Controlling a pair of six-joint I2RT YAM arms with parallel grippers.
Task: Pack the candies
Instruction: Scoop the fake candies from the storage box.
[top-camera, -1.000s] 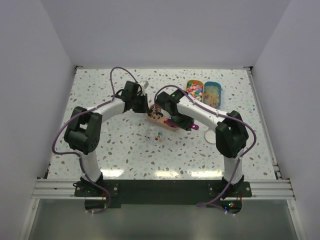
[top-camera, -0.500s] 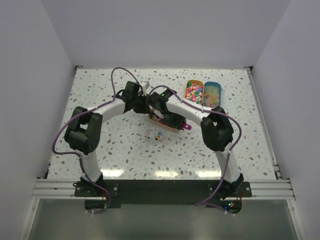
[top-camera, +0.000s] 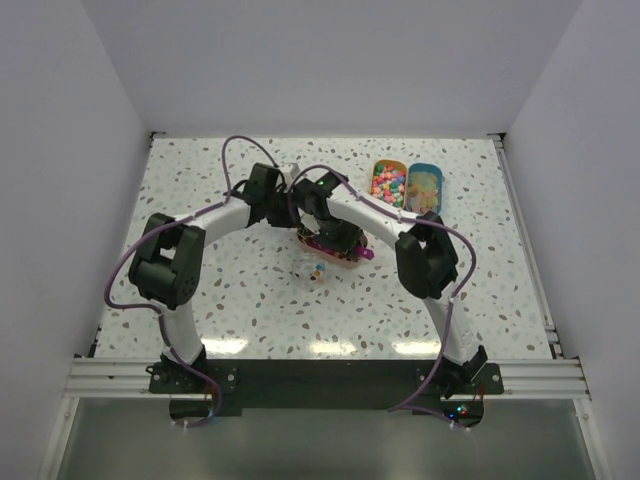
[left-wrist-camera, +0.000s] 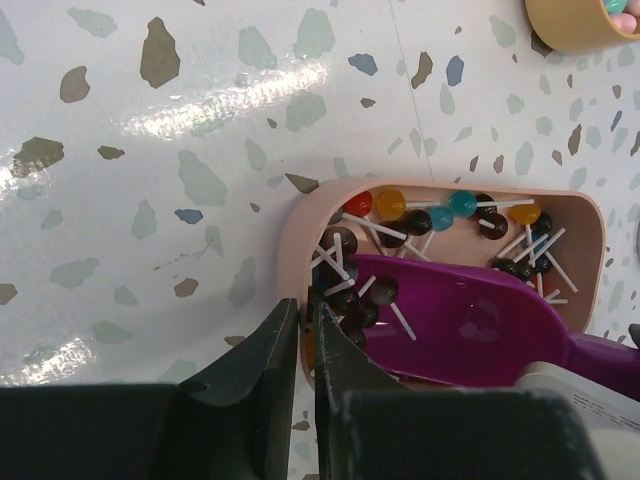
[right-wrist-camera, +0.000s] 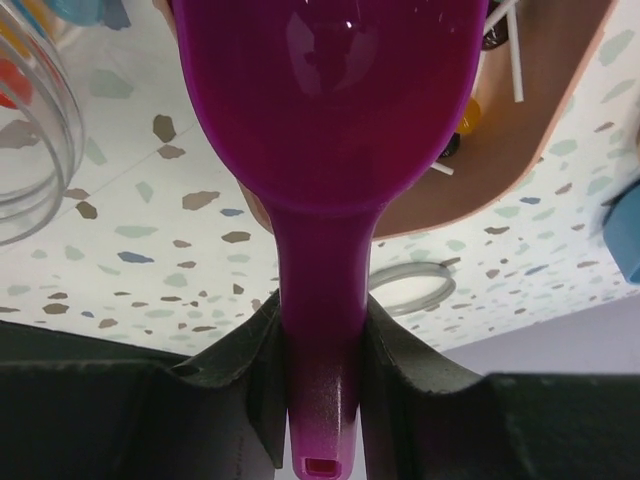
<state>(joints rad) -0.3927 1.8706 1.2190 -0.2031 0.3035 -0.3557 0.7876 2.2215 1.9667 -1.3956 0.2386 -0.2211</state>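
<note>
Left hand (left-wrist-camera: 305, 320) pinches rim of pink tray (left-wrist-camera: 287, 235), seen only wrist-side; right hand (right-wrist-camera: 322, 320) pinches purple scoop (right-wrist-camera: 330, 100).

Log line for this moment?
left end effector: shut on tray rim | right end effector: shut on purple scoop | scoop: in tray among candies

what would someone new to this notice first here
The purple scoop lies in the pink tray at mid-table, among dark candies on white sticks, with the right gripper clamped on its handle. The left gripper pinches the tray's rim. Toward the table's far right, an orange tub of bright candies stands out.
</note>
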